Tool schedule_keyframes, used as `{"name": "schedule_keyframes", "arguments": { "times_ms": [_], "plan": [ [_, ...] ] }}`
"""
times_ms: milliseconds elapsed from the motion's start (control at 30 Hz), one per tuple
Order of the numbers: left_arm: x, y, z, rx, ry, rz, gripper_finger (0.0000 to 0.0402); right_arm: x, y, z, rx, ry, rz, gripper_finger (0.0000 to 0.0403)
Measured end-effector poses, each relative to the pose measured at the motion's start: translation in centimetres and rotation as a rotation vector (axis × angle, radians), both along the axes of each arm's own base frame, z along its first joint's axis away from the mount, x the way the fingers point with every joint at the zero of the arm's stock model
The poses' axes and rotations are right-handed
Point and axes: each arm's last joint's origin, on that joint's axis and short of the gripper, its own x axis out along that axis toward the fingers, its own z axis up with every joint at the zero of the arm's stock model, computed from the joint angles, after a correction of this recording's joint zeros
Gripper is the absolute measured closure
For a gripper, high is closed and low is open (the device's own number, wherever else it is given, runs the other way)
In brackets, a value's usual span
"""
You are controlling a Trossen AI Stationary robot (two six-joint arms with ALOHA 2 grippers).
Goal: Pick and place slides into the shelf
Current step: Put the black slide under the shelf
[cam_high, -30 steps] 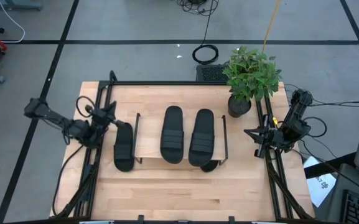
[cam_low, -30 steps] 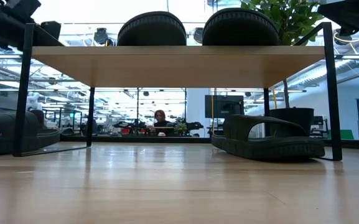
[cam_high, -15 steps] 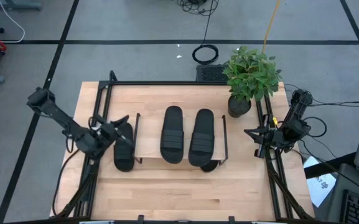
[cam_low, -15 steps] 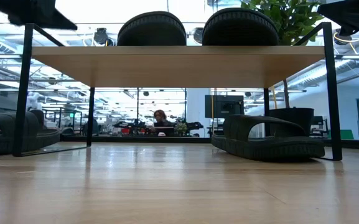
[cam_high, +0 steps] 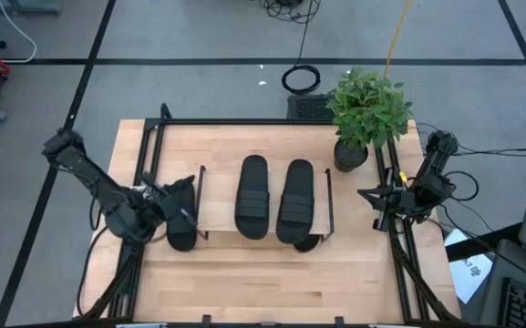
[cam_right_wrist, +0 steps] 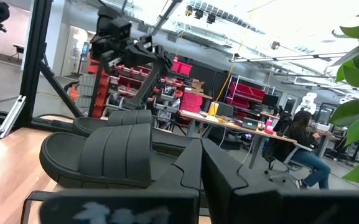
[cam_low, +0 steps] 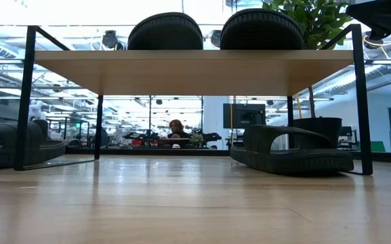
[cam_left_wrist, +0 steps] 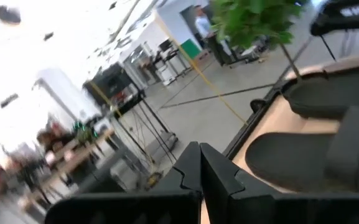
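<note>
Wooden table: two slides atop shelf, one underneath, one beside it. Left gripper closed over that slide; right gripper closed, parked at edge.

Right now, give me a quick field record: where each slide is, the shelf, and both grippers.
shelf: centre of table
slides on top board: two, side by side
slide under shelf: one, right side
slide left of shelf: one on the tabletop
left gripper: shut, empty, over the left slide
right gripper: shut, empty, parked at right table edge
potted plant: back right corner
</note>
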Motion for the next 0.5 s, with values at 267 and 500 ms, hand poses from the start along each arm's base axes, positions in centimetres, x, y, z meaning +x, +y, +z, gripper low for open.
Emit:
{"name": "schedule_keyframes", "arguments": {
  "times_ms": [267,500],
  "plan": [
    [-1.3,0.0,1.7,0.002,0.002,-0.044,0.0401,0.0,0.0,0.0,0.008,-0.002,0.002,0.0403],
    [-2.7,2.3,2.3,-0.047,-0.051,-0.007,0.0401,0.0,0.0,0.0,0.022,-0.006,0.004,0.0403]
  ]
}}
